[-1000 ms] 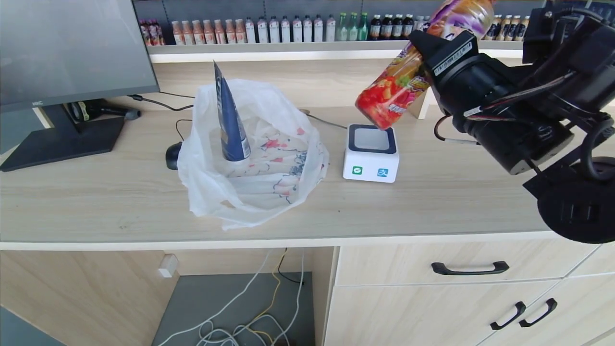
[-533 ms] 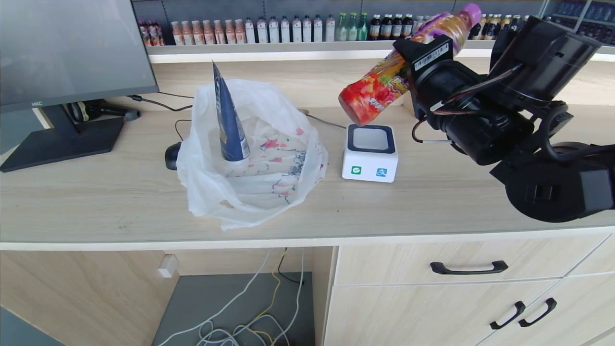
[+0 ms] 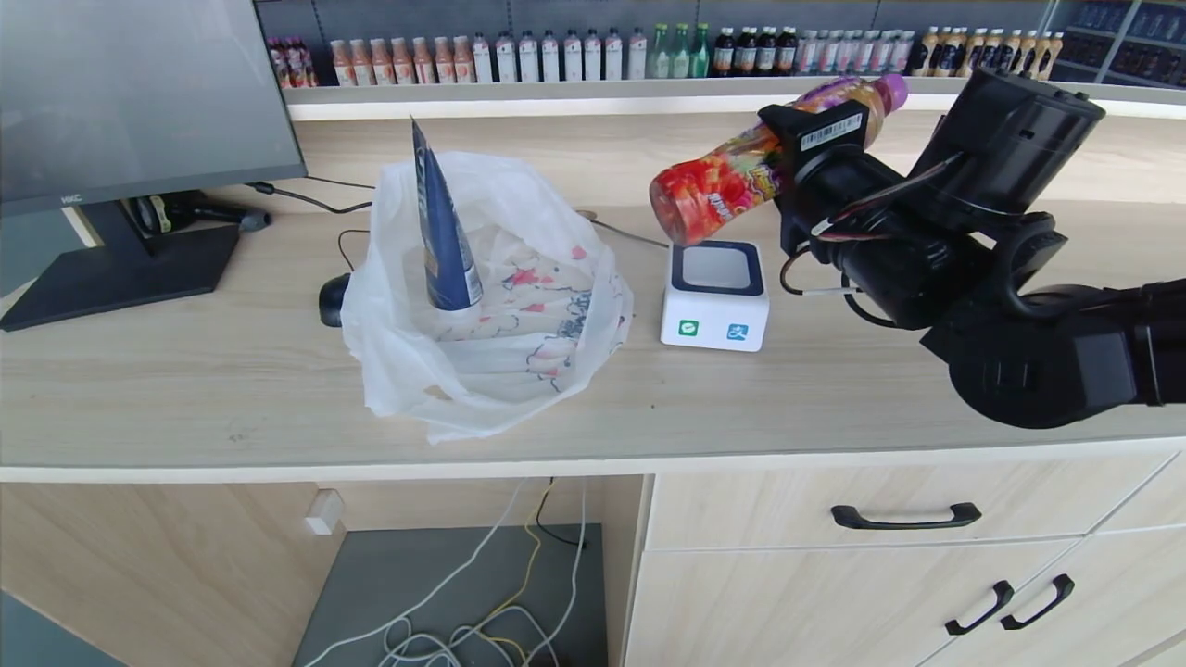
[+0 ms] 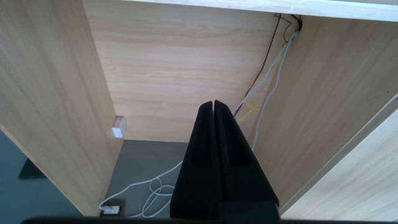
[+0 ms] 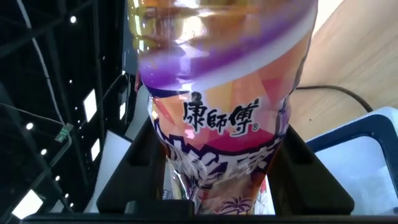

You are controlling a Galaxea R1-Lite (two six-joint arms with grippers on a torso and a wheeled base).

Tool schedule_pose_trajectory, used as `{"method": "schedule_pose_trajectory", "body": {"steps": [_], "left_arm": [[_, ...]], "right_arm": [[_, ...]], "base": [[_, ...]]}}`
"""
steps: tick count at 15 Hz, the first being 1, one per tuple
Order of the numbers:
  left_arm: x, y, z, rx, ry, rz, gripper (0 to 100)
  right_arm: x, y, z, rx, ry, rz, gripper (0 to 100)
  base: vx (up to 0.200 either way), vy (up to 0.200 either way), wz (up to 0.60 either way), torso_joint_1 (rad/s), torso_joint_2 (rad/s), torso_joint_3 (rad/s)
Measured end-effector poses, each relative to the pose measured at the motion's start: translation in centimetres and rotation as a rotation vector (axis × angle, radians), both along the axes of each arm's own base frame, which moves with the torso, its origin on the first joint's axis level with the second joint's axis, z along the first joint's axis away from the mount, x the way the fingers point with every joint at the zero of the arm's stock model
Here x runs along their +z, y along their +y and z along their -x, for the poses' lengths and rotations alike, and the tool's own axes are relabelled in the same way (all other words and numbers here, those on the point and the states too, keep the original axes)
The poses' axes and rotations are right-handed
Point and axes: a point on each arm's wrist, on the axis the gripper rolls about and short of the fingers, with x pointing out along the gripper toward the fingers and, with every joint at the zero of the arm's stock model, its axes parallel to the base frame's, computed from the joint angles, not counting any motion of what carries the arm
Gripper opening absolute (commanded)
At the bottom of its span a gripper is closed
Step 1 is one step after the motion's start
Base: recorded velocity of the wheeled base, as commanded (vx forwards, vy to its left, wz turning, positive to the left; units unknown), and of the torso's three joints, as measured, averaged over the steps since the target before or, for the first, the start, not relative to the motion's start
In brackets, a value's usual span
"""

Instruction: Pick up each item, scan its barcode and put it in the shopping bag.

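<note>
One wooden counter [image 3: 185, 389], shopping bag [image 3: 556, 278], scanner [image 3: 714, 296], drinks shelf [image 3: 556, 91] behind, right end effector [image 3: 797, 148] grasping bottle [image 3: 713, 190], left end effector [image 4: 214, 111] clenched

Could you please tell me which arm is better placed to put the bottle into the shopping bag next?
The right. The right gripper holds the bottle tilted just above the scanner, beside the shopping bag. The left gripper hangs below the counter, fingers shut and empty.
</note>
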Motion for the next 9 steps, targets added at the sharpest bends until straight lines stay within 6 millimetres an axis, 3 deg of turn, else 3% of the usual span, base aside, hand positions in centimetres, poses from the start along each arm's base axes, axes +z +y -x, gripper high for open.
{"method": "schedule_pose_trajectory", "body": {"steps": [9], "left_arm": [[0.0, 0.0, 0.0, 0.0, 0.0, 0.0, 0]], "right_arm": [[-2.2, -1.3, -2.6, -0.034, 0.063, -0.034, 0]], "base": [[0.0, 0.0, 0.0, 0.0, 0.0, 0.0]]}}
